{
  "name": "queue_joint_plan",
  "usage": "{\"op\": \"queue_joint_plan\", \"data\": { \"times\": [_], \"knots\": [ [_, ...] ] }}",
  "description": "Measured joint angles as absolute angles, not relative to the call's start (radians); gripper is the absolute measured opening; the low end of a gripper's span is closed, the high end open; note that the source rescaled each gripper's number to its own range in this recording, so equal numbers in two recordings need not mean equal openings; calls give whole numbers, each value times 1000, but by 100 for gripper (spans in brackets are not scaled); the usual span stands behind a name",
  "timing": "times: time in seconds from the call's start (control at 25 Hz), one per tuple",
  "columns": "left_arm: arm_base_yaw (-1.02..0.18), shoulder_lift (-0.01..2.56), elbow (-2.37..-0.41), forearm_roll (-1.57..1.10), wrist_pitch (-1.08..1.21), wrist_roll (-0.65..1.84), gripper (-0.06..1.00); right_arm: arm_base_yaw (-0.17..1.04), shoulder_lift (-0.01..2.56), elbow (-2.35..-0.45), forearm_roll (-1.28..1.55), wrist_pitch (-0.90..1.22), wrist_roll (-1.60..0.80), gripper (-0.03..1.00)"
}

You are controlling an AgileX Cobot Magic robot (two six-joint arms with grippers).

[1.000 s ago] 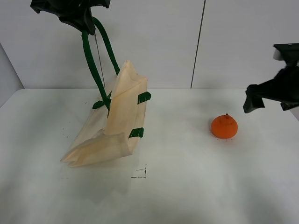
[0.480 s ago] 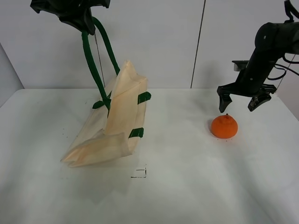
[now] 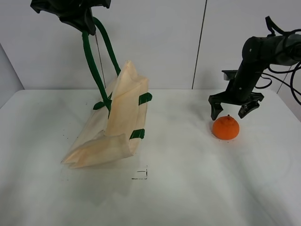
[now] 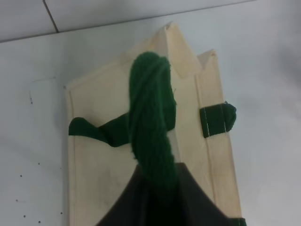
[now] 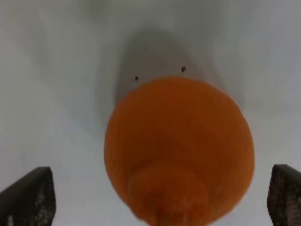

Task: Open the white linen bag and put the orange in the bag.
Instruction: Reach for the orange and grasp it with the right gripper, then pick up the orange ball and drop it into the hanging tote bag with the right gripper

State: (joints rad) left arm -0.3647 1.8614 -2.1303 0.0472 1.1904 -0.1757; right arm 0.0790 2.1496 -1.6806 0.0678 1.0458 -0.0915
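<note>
The white linen bag (image 3: 113, 127) hangs tilted by its dark green handles (image 3: 96, 61), its lower corner resting on the white table (image 3: 178, 188). My left gripper (image 3: 77, 14) is shut on the handles high at the upper left; the left wrist view shows the green strap (image 4: 153, 127) running down to the bag (image 4: 103, 165). The orange (image 3: 225, 127) sits on the table at the right. My right gripper (image 3: 230, 111) is open just above it, one finger on each side. In the right wrist view the orange (image 5: 178, 150) fills the space between the fingertips (image 5: 28, 197).
A small black square mark (image 3: 140, 174) lies on the table in front of the bag. A grey wall with a vertical seam (image 3: 200, 44) stands behind. Cables (image 3: 287, 70) trail from the right arm.
My right arm has swung in from the right edge and come down over the orange. The left gripper and the bag have not moved.
</note>
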Motion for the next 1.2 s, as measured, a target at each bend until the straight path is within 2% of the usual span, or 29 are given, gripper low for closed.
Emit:
{"op": "queue_joint_plan", "data": {
  "times": [0.52,0.56,0.6,0.64,0.76,0.8,1.0,1.2],
  "knots": [
    [-365,1861,-2130,48,1190,-172,0,79,2250,-1681,37,994,-58,99],
    [-365,1861,-2130,48,1190,-172,0,79,2252,-1681,47,990,-58,95],
    [-365,1861,-2130,48,1190,-172,0,79,2252,-1681,51,988,-58,87],
    [-365,1861,-2130,48,1190,-172,0,79,2252,-1681,52,988,-58,73],
    [-365,1861,-2130,48,1190,-172,0,79,2252,-1682,56,989,-57,14],
    [-365,1861,-2130,48,1190,-172,0,79,2248,-1684,59,991,-57,2],
    [-365,1861,-2130,48,1190,-172,0,79,2220,-1741,108,1037,-59,1],
    [-365,1857,-2130,53,1190,-172,0,79,2132,-1883,308,1101,-97,1]
  ]
}}
